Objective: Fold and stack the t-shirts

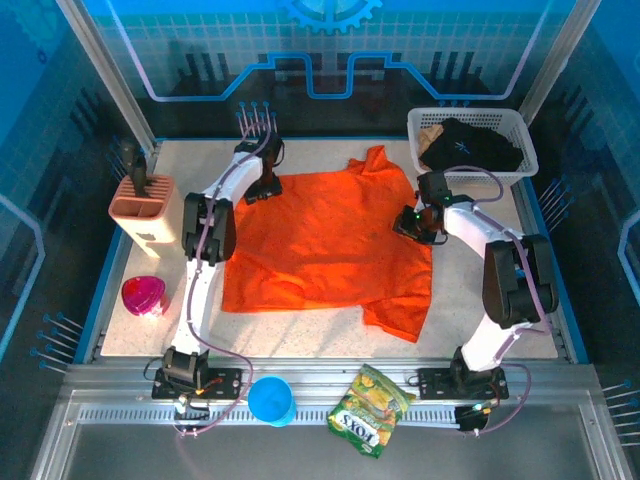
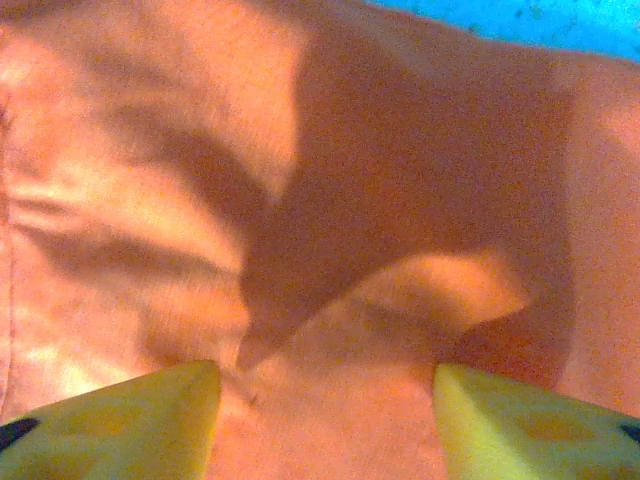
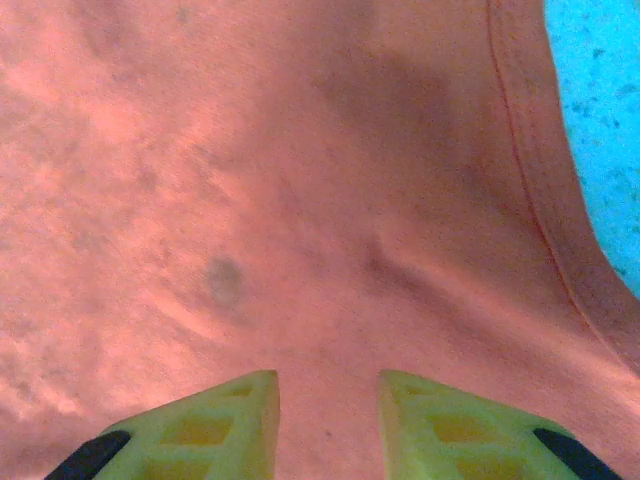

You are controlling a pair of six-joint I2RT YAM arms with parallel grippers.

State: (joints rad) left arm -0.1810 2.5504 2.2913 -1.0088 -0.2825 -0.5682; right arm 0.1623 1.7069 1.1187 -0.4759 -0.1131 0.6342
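The orange t-shirt (image 1: 320,240) lies spread out on the table, one sleeve at the far edge and one at the near right. My left gripper (image 1: 262,188) is down at its far left corner. In the left wrist view the gripper (image 2: 325,400) stands open, yellow fingers (image 2: 130,420) wide apart over rumpled orange cloth (image 2: 300,150). My right gripper (image 1: 412,225) hovers just above the shirt near its right edge. Seen from its wrist, it (image 3: 328,400) is open, with flat orange cloth (image 3: 250,150) and the hem under the fingers. The black t-shirt (image 1: 470,145) lies bunched in the basket.
A white basket (image 1: 524,135) stands at the far right corner. At the left sit a tan holder (image 1: 143,205) and a pink object (image 1: 143,295). A blue cup (image 1: 270,400) and a green-yellow snack bag (image 1: 370,410) lie on the near rail.
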